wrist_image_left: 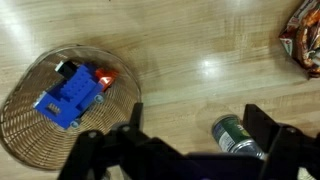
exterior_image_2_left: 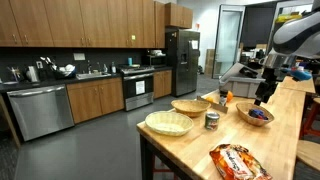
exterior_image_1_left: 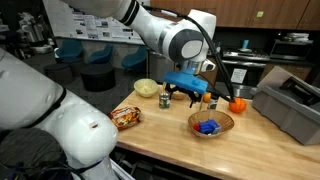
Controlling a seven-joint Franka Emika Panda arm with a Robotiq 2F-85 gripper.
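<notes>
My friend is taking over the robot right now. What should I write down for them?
Gripper: open and holding nothing. It hovers over the wooden table, between the basket and the can.
Basket: on the table, with a blue toy block and a small red piece inside.
Can: upright on the table, close to the gripper, not touched.
Snack bag: lying farther off on the table.
Done: the toy pieces sit in the basket.
Left: the can and bag are loose on the table, and nothing is gripped yet.

In the wrist view: toy block [wrist_image_left: 70,97] inside wicker basket [wrist_image_left: 22,128] at left; can [wrist_image_left: 238,135] to its right; snack bag [wrist_image_left: 305,40] far right.
</notes>
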